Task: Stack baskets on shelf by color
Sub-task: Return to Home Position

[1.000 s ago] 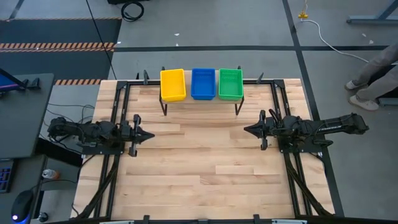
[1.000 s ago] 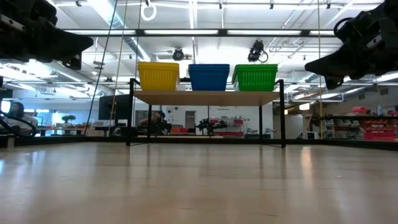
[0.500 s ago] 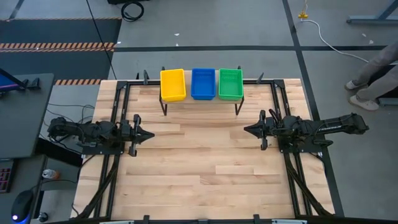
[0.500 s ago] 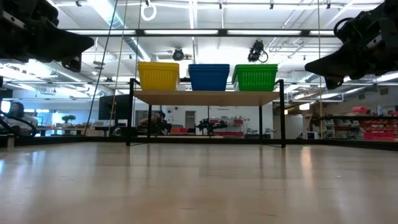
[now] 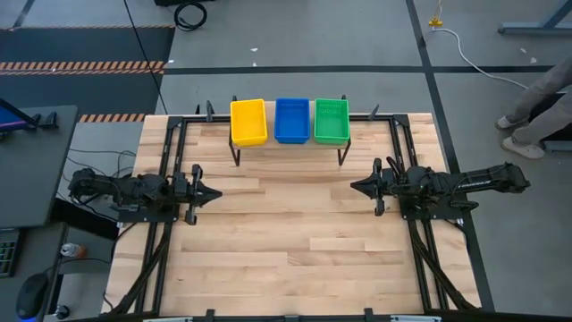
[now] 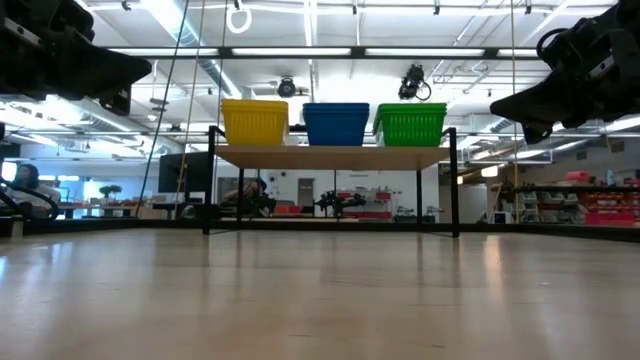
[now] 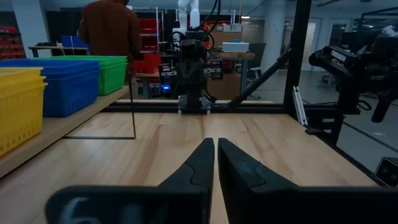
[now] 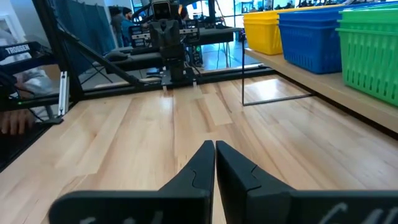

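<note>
Sorted by colour, the yellow baskets, blue baskets and green baskets stand side by side on the shelf, upper centre of the overhead frame. The left gripper, at mid-left, and the right gripper, at mid-right, point at each other well apart above the table, fingers pressed together and holding nothing. Nothing has shifted in the past second; both arms look parked, so the job appears finished

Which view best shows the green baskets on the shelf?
Low view: the green baskets sit side-on, unobstructed, on the shelf. High view shows only the top one's inside; right wrist crops them; left wrist half hides them behind the blue baskets.
</note>
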You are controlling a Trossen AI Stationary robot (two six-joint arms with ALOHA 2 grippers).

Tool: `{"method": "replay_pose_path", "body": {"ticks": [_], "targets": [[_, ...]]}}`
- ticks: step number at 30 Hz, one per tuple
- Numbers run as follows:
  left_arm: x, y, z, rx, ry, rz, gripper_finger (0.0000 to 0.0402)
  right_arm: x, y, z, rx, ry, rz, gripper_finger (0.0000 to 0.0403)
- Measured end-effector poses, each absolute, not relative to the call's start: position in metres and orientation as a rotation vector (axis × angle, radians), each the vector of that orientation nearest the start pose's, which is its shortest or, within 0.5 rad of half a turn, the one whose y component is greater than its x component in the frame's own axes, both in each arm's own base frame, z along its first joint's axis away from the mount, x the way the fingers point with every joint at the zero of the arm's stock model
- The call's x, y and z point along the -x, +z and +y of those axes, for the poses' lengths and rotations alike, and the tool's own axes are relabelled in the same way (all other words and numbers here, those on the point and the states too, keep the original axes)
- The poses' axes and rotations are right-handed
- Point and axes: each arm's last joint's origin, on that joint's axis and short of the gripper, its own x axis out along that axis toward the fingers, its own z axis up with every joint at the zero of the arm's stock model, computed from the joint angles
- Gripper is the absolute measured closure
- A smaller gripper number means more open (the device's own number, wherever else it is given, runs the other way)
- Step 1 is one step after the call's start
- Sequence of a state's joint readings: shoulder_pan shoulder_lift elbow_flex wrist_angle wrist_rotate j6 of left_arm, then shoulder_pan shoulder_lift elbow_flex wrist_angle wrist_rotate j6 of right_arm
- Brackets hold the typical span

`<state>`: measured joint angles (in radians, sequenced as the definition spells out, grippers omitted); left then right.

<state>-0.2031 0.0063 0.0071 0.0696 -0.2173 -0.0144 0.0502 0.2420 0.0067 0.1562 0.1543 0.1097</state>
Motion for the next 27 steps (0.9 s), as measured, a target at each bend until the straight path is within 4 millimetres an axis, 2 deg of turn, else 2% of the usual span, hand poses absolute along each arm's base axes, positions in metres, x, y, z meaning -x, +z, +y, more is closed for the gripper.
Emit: {"method": "replay_pose_path", "body": {"ticks": [27], "targets": [[-0.0960,0.1721,-0.0134,0.029,0.013,-0.070,0.0378,-0.1121,0.1604,0.0012,-0.101,-0.108,0.073,0.0380]]}}
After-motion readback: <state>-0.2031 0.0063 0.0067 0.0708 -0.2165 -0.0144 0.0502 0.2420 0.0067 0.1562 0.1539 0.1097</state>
